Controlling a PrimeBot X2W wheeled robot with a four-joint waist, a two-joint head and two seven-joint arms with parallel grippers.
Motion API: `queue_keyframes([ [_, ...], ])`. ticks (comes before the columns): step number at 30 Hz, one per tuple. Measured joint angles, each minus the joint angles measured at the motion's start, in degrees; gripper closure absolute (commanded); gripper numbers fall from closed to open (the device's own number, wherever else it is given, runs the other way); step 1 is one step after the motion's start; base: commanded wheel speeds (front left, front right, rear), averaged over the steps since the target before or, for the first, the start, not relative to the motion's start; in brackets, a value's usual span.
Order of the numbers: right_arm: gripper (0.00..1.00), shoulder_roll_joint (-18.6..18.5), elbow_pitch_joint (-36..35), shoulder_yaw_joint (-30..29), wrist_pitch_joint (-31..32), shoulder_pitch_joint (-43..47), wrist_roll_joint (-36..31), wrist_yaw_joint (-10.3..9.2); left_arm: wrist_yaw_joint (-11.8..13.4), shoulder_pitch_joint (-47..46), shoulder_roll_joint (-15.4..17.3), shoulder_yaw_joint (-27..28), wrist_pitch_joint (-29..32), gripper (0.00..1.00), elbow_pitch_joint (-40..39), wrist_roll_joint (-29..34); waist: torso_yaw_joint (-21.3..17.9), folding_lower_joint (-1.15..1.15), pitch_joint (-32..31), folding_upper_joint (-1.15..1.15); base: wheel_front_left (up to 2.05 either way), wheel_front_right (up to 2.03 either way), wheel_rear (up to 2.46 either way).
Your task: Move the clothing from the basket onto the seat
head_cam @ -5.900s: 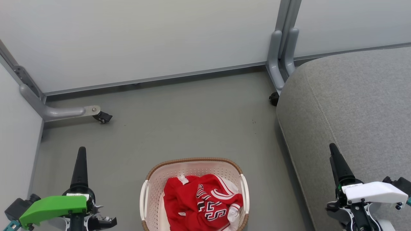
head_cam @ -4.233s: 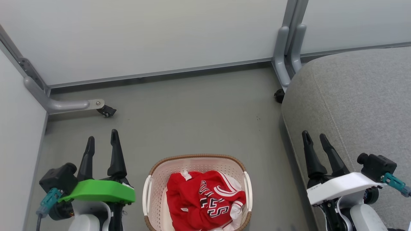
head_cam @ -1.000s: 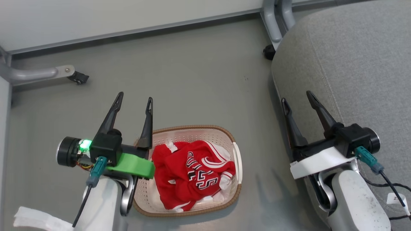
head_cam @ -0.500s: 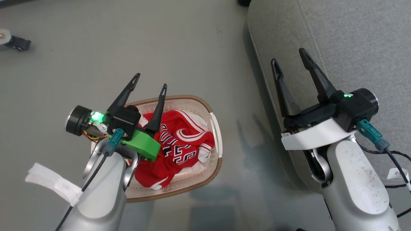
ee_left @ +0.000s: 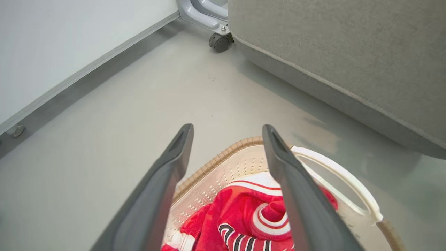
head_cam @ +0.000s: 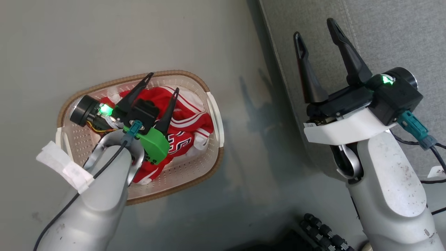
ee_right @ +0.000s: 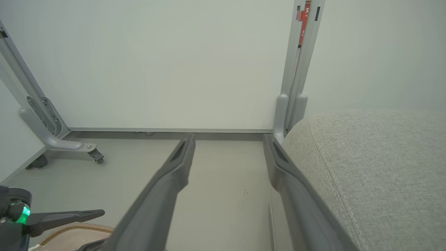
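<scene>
The cream basket (head_cam: 174, 75) with a brown rim sits on the grey floor, holding the red clothing (head_cam: 190, 120) with white stripes and dark block letters. My left gripper (head_cam: 163, 82) hovers open just above the garments inside the basket, nothing between its fingers. In the left wrist view the left gripper (ee_left: 228, 127) frames the basket's far rim (ee_left: 223, 155) and the clothing (ee_left: 244, 216). My right gripper (head_cam: 313, 27) stands open over the edge of the grey seat (head_cam: 400, 31). In the right wrist view the right gripper (ee_right: 229, 138) points at the wall beside the seat (ee_right: 376, 167).
Pale partition panels (ee_right: 174, 62) on grey wheeled feet (ee_right: 92, 153) close off the far side. A caster (ee_left: 218, 42) sits by the seat's corner. A dark ribbed object (head_cam: 324, 232) lies at the bottom of the head view. Open floor separates basket and seat.
The head camera has tilted down and the picture has shifted. Both grippers have stayed open. My left gripper has come from beside the basket to over the clothing.
</scene>
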Motion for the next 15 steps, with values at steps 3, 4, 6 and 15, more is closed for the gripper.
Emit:
queue_keyframes([
  [3, 0.0, 0.0, -0.3, 0.3, 0.0, -1.0, 0.2, 0.0, 0.0, -1.8, 0.6, -2.5, 0.0, 0.0, 3.0, 0.0, -0.5, 0.0, 2.6, 0.0, 0.0, 0.0, 0.0],
  [4, 0.0, 0.0, -0.3, 0.4, 0.0, -1.3, 0.3, 0.0, 0.0, -2.2, 0.8, -3.3, 0.0, 0.0, 4.0, 0.0, -0.6, 0.0, 3.3, 0.0, 0.0, 0.0, 0.0],
  [6, 0.0, 0.0, -0.4, 0.6, 0.0, -1.6, 0.4, 0.0, 0.0, -3.3, 1.2, -4.9, 0.0, 0.0, 5.9, -0.2, -0.9, 0.0, 4.7, 0.0, 0.0, 0.0, 0.0],
  [15, 0.0, 0.0, -1.2, 0.6, 0.0, -2.6, 0.4, 0.0, 0.0, -7.6, 2.3, -12.0, 0.0, 0.0, 15.1, -1.6, -1.9, 0.0, 9.8, 0.0, 0.0, 0.0, 0.0],
])
